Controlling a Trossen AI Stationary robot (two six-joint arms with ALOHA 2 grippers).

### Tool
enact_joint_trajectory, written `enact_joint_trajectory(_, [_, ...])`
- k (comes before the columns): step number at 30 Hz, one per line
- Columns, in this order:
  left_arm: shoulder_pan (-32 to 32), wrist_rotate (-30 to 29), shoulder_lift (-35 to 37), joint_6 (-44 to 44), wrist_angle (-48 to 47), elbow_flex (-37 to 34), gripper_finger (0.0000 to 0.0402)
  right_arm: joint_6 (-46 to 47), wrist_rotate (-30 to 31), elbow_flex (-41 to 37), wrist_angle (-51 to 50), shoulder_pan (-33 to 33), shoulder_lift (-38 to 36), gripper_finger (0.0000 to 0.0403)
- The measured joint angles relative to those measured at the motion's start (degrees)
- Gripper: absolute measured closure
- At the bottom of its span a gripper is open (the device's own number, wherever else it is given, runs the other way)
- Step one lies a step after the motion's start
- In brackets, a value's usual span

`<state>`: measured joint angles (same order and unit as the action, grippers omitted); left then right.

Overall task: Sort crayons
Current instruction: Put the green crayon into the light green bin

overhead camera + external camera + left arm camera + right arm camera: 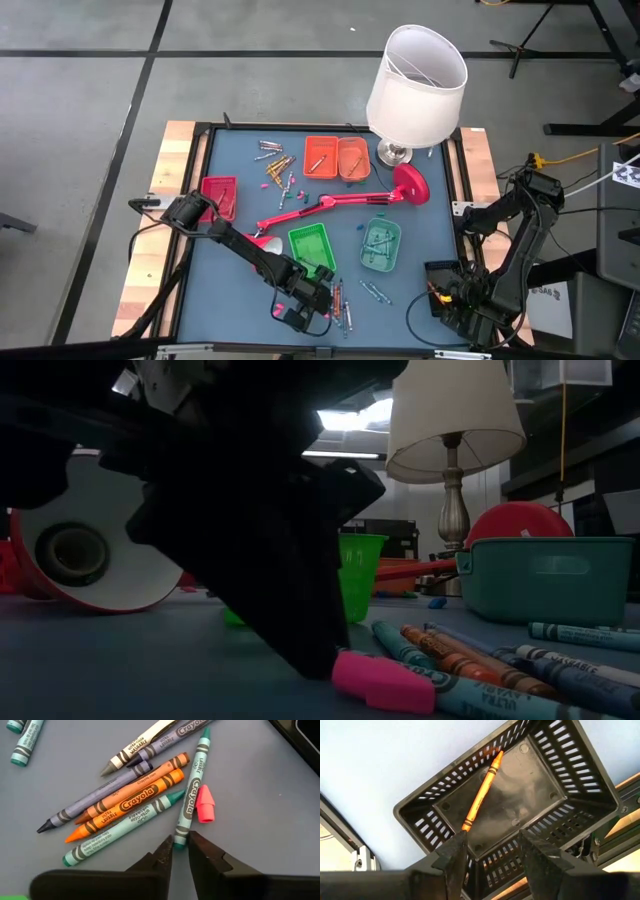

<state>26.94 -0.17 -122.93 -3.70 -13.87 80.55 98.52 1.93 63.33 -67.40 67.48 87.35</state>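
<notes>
Crayons (125, 805), short paper-wrapped sticks, lie in a loose fan on the grey-blue table mat (440, 200) near its front edge, just in front of the green plastic tray (310, 245). In the left wrist view you can count seven in that fan: one grey-tipped, two purple-grey, two orange, two teal. A small pink eraser cap (205, 805) touches the upright teal crayon (192, 790). The left gripper (180, 849) stands over that crayon's lower end, its jaws narrowly parted on either side and not yet clamped. Open mat lies to the gripper's left. You see the right gripper (490, 847) at the front right corner, jaws partly open above a black slotted basket (580, 765) holding one orange crayon (481, 792). Five trays sit on the mat: one red (218, 192), two orange (336, 157), one green, one teal (381, 245). A red desk lamp (340, 202) lies across the middle.
</notes>
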Motion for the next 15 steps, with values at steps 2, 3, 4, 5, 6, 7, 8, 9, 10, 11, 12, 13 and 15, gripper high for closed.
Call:
enact_joint_trajectory(2, [0.00,-0.04,0.00,0.02,-0.04,0.00,0.0361,0.00,0.00,0.00,0.00,0.00,0.00,0.0228])
enact_joint_trajectory(3, [0.00,-0.08,0.00,0.02,-0.06,0.00,0.0363,0.00,0.00,0.00,0.00,0.00,0.00,0.0228])
enact_joint_trajectory(4, [0.00,-0.12,0.00,0.06,-0.05,0.00,0.0365,0.00,0.00,0.00,0.00,0.00,0.00,0.0228])
enact_joint_trajectory(5, [0.00,-0.24,0.00,0.16,-0.06,0.00,0.0367,0.00,0.00,0.00,-0.01,-0.01,0.00,0.0228])
enact_joint_trajectory(6, [0.00,-0.39,0.00,0.20,-0.06,0.00,0.0369,0.00,0.00,0.00,0.00,0.00,0.00,0.0228])
enact_joint_trajectory(7, [0.00,-0.56,0.00,0.22,-0.08,0.00,0.0372,0.00,0.00,0.00,0.00,-0.02,0.00,0.0228])
enact_joint_trajectory(8, [0.00,-0.70,0.00,0.23,-0.07,0.00,0.0374,0.00,0.00,0.00,0.00,0.00,0.00,0.0228])
enact_joint_trajectory(9, [0.00,-0.89,0.00,0.25,-0.08,0.00,0.0376,0.00,0.00,0.00,0.00,0.00,0.00,0.0228])
enact_joint_trajectory(10, [0.00,-1.18,0.00,0.28,-0.08,0.00,0.0378,0.00,0.00,0.00,0.00,0.00,0.00,0.0228])
enact_joint_trajectory(11, [0.02,-1.40,0.00,0.31,-0.08,0.00,0.0380,0.00,0.00,0.00,0.00,0.00,0.00,0.0228])
enact_joint_trajectory(12, [0.02,-1.46,0.00,0.28,-0.08,0.00,0.0382,0.00,0.00,0.00,0.00,0.00,0.00,0.0228])
enact_joint_trajectory(13, [0.02,-1.50,0.00,0.31,-0.06,0.00,0.0384,0.00,0.07,0.00,0.02,-0.01,0.00,0.0228])
enact_joint_trajectory(15, [0.02,-1.66,0.00,0.31,-0.06,0.00,0.0386,0.02,0.79,0.00,0.20,0.00,0.00,0.0228])
